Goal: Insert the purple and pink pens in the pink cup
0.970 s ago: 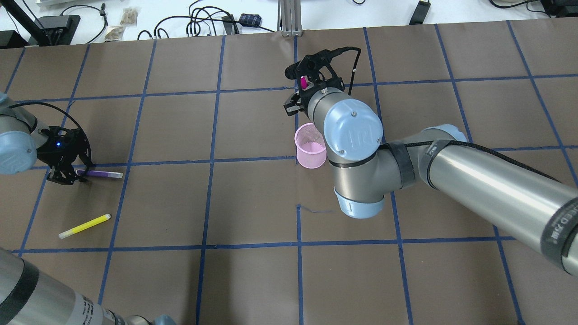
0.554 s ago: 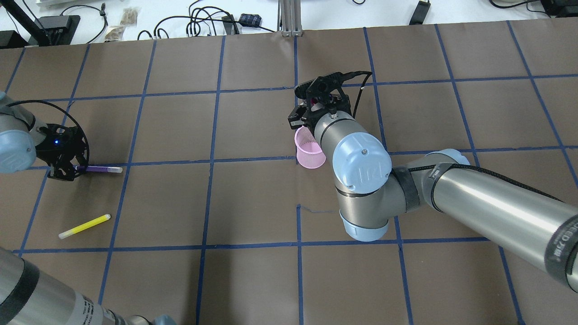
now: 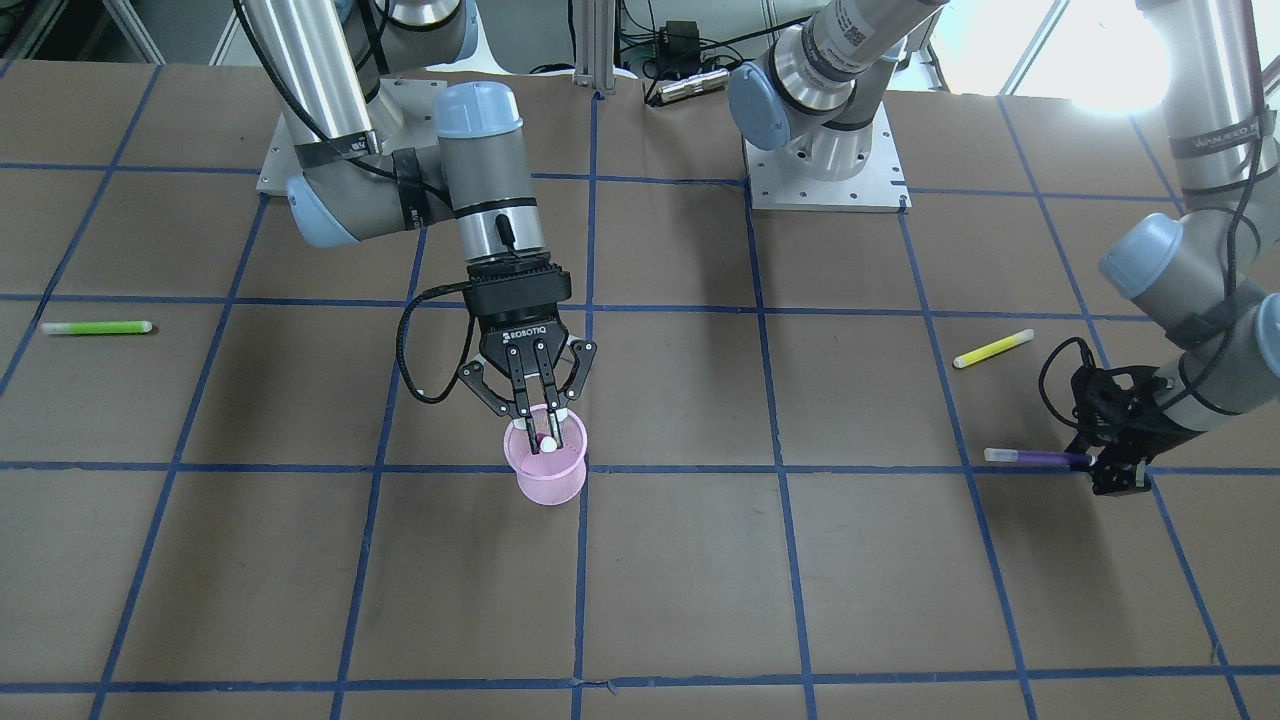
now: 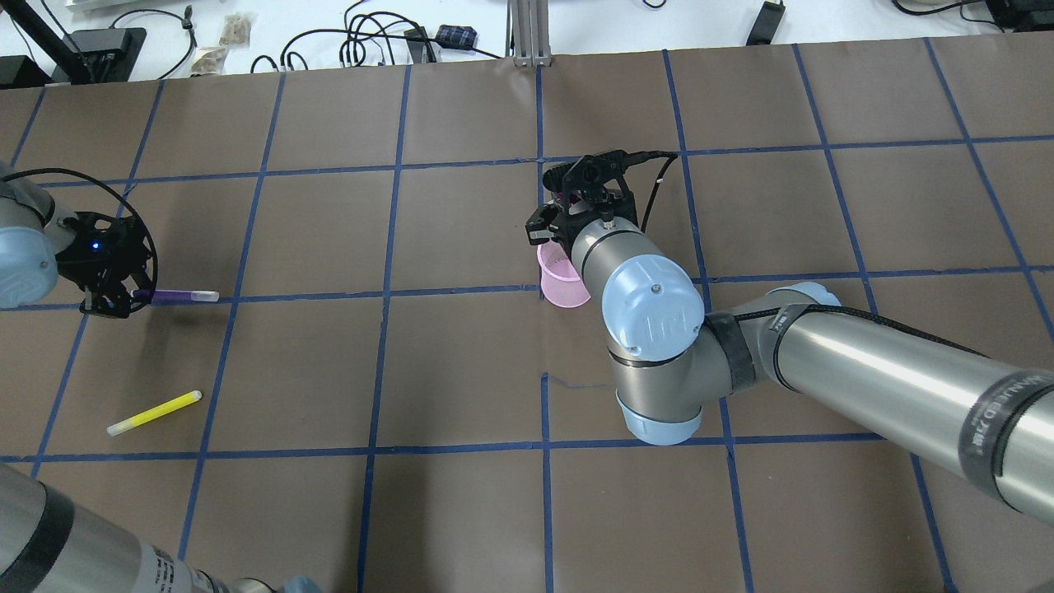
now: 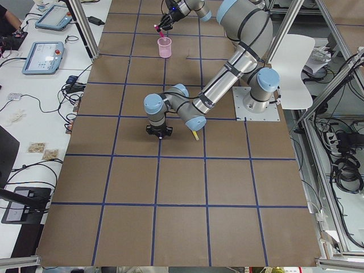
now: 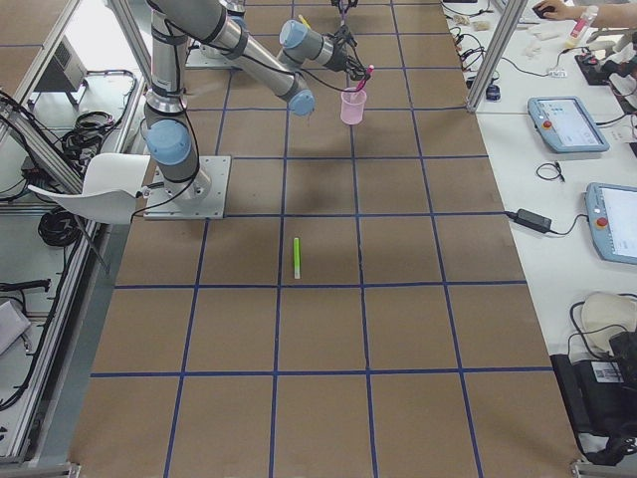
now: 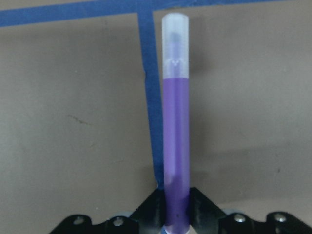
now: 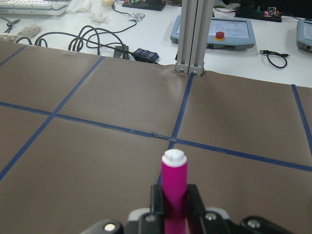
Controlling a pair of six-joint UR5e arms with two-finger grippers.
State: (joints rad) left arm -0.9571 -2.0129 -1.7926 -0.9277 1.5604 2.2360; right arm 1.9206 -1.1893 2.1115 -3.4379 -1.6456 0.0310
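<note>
The pink pen's insertion looks to be the step in hand. The right fingers point(image 3: 524, 405) are clenched on the pink pen point(image 8: 174, 195) and hold it clearly tilted over the pink cup point(image 3: 548, 480), which stands near the middle of the worktop point(image 3: 700, 560). From across the table the pen's white upper end shows in front of the cup's mouth. The next move, as I judge it, is a little more descent and then a clean release, straight enough that the light mesh cup is not knocked over.

Well apart from the cup, the left fingers point(image 7: 204, 210) grasp the purple pen point(image 7: 175, 146) by one end, with the pen lying level along a blue tape line. Its shadow suggests it is just clear of the worktop. It has yet to be carried across and tipped upright for its own drop.

How deep the pink pen sits I cannot tell. From behind the robot, the right wrist covers part of the cup. The wrist camera shows only the pen's top, and both side views are too small. The purple pen's gripped end is hidden between the fingers.
</note>
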